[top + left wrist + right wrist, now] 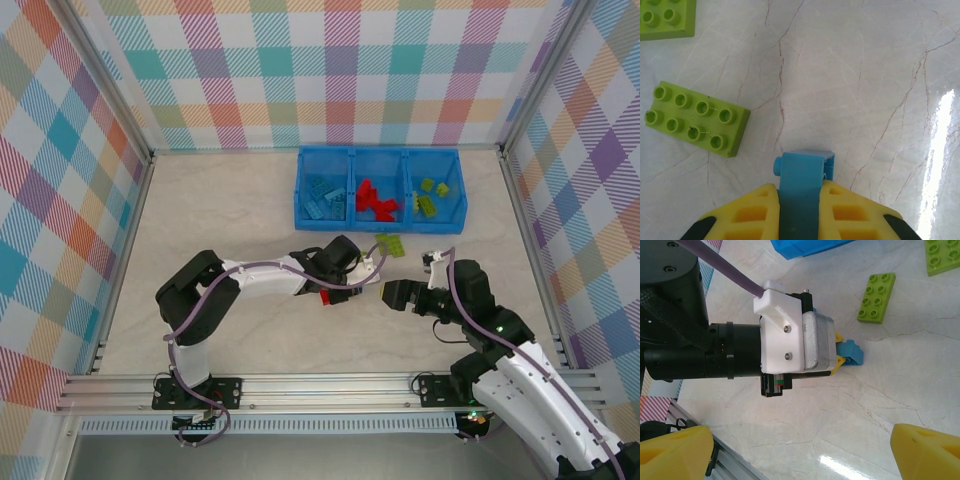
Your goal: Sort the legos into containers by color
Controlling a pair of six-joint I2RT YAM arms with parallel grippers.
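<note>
My left gripper (800, 194) is shut on a small blue lego (804, 172), which pokes out between the yellow fingers just above the tabletop. In the top view this gripper (377, 263) sits in front of the containers (380, 215), a blue tray of three compartments holding blue legos (325, 198), red legos (376, 200) and green legos (432, 195). Two lime green legos (390, 245) lie loose beside it; one (697, 125) is left of the held brick. My right gripper (800, 455) stands open and empty, facing the left gripper and the blue lego (852, 352).
A red piece (325, 297) shows under the left forearm. Checked walls enclose the table on three sides, and a metal rail (320, 385) runs along the near edge. The tray's corner (810, 247) lies beyond the left gripper.
</note>
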